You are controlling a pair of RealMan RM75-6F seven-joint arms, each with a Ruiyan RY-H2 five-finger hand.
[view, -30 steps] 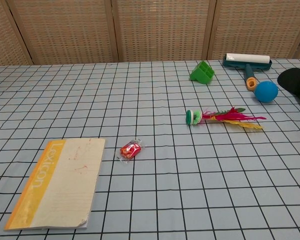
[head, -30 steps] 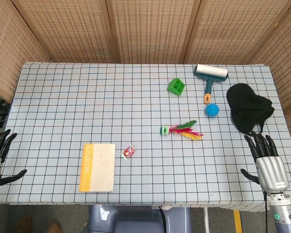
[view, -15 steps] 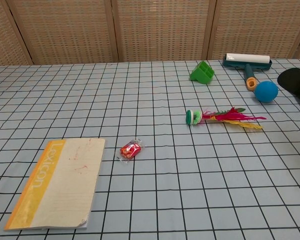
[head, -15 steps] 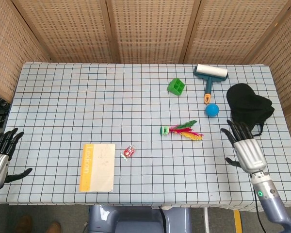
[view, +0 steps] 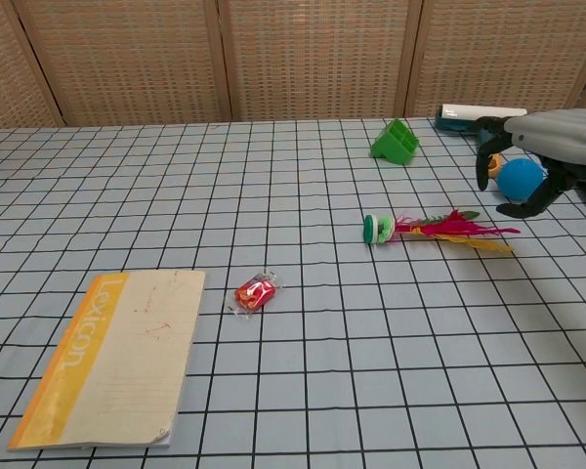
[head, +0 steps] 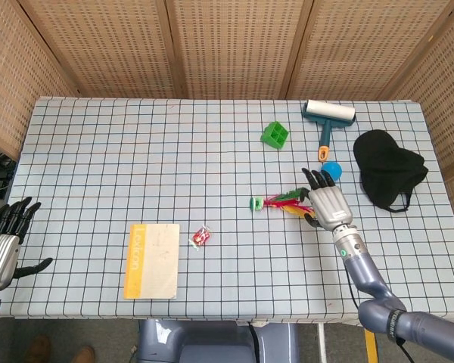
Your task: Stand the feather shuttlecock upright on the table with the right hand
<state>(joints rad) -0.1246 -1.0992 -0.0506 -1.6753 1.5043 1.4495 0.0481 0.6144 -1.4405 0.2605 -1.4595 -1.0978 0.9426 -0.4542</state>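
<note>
The feather shuttlecock (head: 276, 202) (view: 420, 228) lies on its side on the checked tablecloth, green base to the left, red, green and yellow feathers to the right. My right hand (head: 328, 201) (view: 547, 147) hovers open above the feather tips, fingers spread, holding nothing. Its palm covers the feather ends in the head view. My left hand (head: 1, 243) hangs open off the table's left front corner, far from the shuttlecock.
A blue ball (view: 520, 179), a lint roller (head: 328, 116) and a black cap (head: 386, 166) lie right of and behind the shuttlecock. A green block (head: 275, 134) sits further back. A wrapped red candy (head: 201, 237) and a yellow-spined notebook (head: 151, 260) lie front left.
My right hand has swept from the table's front right corner down, forward and leftward to just over the shuttlecock's feathers. The shuttlecock has not moved. The left hand shifted slightly.
</note>
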